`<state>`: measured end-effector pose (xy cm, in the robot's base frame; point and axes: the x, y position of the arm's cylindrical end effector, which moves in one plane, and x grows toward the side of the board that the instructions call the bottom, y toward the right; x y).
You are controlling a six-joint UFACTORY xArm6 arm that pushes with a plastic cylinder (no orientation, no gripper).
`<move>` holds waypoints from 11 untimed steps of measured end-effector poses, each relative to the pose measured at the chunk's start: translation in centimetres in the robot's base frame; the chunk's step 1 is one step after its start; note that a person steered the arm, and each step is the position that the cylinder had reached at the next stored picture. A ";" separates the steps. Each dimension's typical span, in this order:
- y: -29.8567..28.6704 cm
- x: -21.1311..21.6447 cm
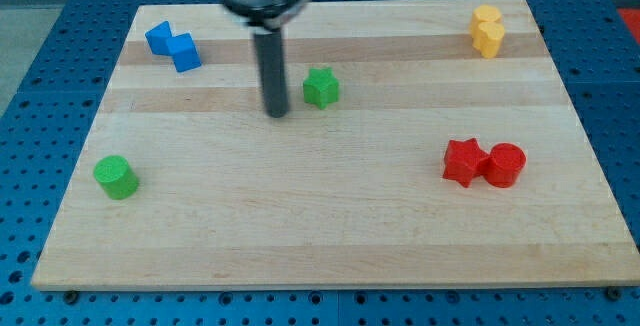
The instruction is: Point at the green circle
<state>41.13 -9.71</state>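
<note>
The green circle point(116, 177), a short round cylinder, sits near the left edge of the table point(330, 236), towards the near side, standing alone with bare wood all around it. My tip point(277, 114) is well apart from it, further off and to the right, resting on the table in the far half. The tool here is a plain dark rod hanging straight down from a blurred grey mount at the far edge of the view; it has no parts to stand apart or come together, and it clamps nothing.

Just to the right of my tip, close but not touching, lies the green star point(321, 87). In the far left corner are two blue blocks point(173, 47), a triangle and a cube, side by side. In the far right corner sit two yellow blocks, one touching the other. On the right side, nearer than the middle, the red star point(463, 161) and the red cylinder point(505, 164) touch side by side, the star on the left. The table is a pale wooden board lying on a blue perforated surface point(30, 86).
</note>
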 end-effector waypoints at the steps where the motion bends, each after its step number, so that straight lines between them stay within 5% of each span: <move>1: -5.2 2.2; 3: -5.8 13.2; 5: -15.6 15.9; 6: -19.2 13.9; 7: -17.2 6.8; 10: -11.8 1.4; 11: -15.1 1.1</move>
